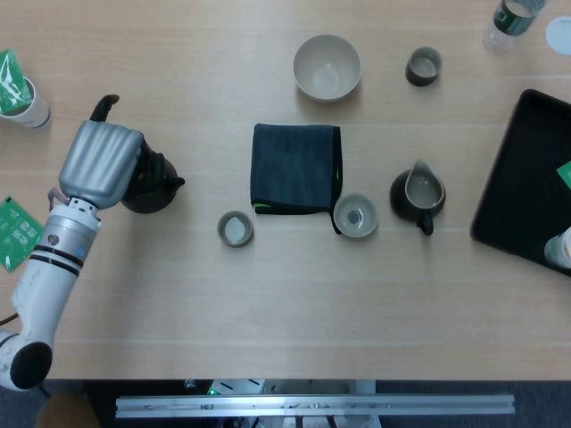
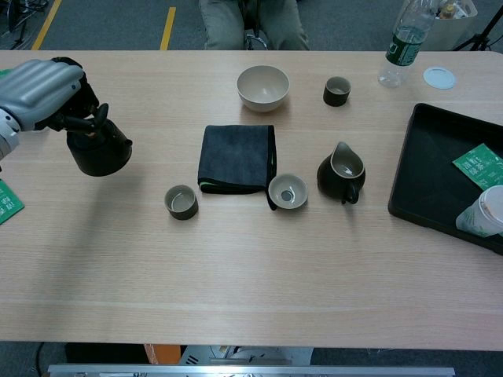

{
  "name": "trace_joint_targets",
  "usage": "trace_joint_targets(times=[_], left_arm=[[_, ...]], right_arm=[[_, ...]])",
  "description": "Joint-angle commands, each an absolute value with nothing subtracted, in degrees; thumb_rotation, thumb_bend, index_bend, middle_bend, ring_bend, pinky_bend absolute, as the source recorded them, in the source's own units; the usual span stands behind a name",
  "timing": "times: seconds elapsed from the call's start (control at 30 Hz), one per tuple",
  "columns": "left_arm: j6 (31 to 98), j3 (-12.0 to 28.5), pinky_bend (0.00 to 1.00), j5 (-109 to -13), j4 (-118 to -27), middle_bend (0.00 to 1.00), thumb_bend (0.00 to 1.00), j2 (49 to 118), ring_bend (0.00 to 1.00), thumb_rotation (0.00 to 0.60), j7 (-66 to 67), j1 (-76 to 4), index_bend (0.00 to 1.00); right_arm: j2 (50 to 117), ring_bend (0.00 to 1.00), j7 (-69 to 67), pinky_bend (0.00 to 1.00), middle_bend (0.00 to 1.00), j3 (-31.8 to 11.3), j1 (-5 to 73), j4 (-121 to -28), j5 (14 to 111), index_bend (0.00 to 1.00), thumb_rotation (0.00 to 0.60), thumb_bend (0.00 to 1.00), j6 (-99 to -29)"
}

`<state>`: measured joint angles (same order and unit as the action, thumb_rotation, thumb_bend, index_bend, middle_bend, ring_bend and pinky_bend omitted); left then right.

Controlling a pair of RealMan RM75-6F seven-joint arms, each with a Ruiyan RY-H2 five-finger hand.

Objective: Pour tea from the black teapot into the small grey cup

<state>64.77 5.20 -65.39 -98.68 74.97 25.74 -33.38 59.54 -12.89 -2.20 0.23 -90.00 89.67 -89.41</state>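
Black teapot [image 1: 150,184] hangs in the air above the table [image 1: 268,294], gripped by the left hand [image 1: 100,165], whose fingers are wrapped around its handle. Its spout points away from the hand toward the small grey cup [image 1: 235,229], which sits a little farther on, close to a dark folded cloth [image 1: 295,168].

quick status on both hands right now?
Left robot hand: closed around the black teapot, holding it.
Right robot hand: not visible in either view.
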Motion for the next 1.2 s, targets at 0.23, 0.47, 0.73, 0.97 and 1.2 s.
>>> trace_joint_targets(times=[0.23, 0.47, 0.73, 0.97, 1.2], left_arm=[[66.03, 4.62, 0.13, -65.95, -102.26, 1.0, 0.56, 75.98, 0.87, 0.344, 30.17, -33.48, 0.95], [66.4, 4.14, 0.13, -66.47, -103.47, 1.0, 0.56, 77.57, 0.87, 0.374, 32.91, -33.82, 0.94], [66.38, 3.89, 0.13, -66.27, -103.51, 1.0, 0.56, 79.58, 0.87, 0.377, 34.98, -34.23, 0.94], [66.43, 3.31, 0.13, -66.69, -102.21, 1.0, 0.56, 81.48, 0.87, 0.499, 36.27, -34.35, 0.94], [66.32, 3.03, 0.13, -66.72, -101.69, 1.0, 0.56, 82.37, 0.87, 0.504, 36.5, -34.26, 0.94]], right_arm=[[59.68, 0.22, -13.67, 0.29, 0.35, -1.99, 0.03, -89.38, 90.0, 0.32, 0.6, 0.11, -89.77], [59.7, 0.22, -14.4, 0.29, 0.35, -1.86, -0.27, -88.75, 89.9, 0.32, 0.6, 0.11, -90.01], [59.92, 0.22, -15.13, 0.29, 0.35, -1.8, -0.4, -87.99, 89.63, 0.32, 0.6, 0.11, -89.87], [59.96, 0.22, -15.48, 0.29, 0.35, -1.8, -0.5, -87.62, 89.38, 0.32, 0.6, 0.11, -89.78], [59.99, 0.22, -15.51, 0.29, 0.35, -1.8, -0.52, -87.47, 89.29, 0.32, 0.6, 0.11, -89.64]])
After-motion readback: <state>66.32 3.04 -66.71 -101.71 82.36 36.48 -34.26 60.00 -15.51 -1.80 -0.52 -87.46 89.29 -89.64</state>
